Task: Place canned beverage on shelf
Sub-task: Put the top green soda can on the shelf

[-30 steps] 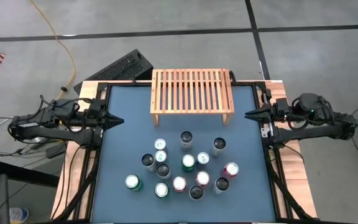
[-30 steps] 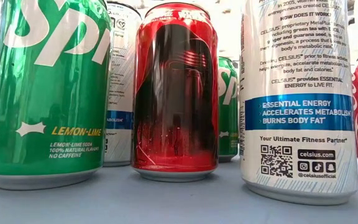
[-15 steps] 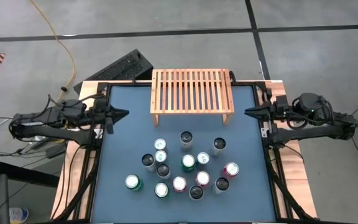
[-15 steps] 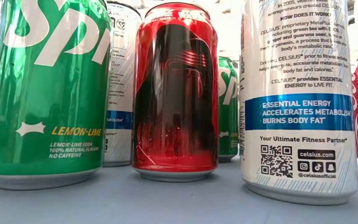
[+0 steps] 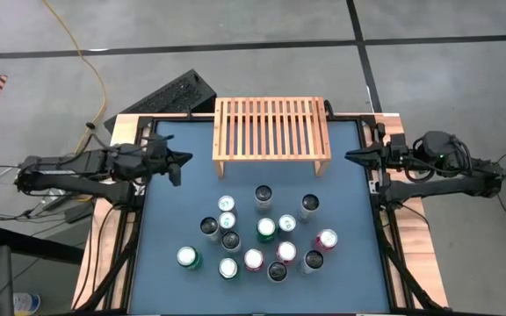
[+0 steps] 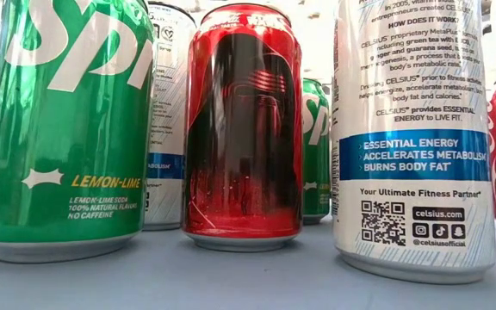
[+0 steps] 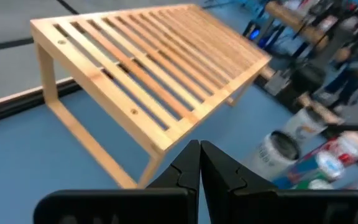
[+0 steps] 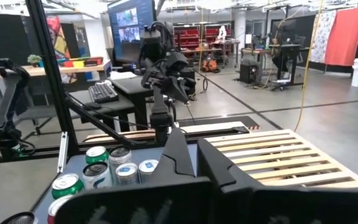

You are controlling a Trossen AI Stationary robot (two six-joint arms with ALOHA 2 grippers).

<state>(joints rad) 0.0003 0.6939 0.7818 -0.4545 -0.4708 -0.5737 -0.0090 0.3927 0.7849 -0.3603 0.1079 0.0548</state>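
- left gripper (image 5: 179, 161) out over the blue table (image 5: 169, 219), fingers pressed together, nothing held
- shelf (image 5: 271, 128) just ahead of the left gripper's tip and off to one side, not touching; it stands upright on its short legs, nothing on its slats
- cans (image 5: 257, 233) stand upright in a cluster on the table, below and beyond the left gripper, well apart from it; the shelf is between the cluster and the table's far edge
- low view: green lemon-lime can (image 6: 63, 129), red can (image 6: 244, 125), white can (image 6: 413, 133) side by side, close to the lens
- right gripper (image 5: 353, 160) at the table's right edge, fingers together, empty; shelf is near its tip, cans further off
- keyboard (image 5: 174, 95) on a desk off the table's left side
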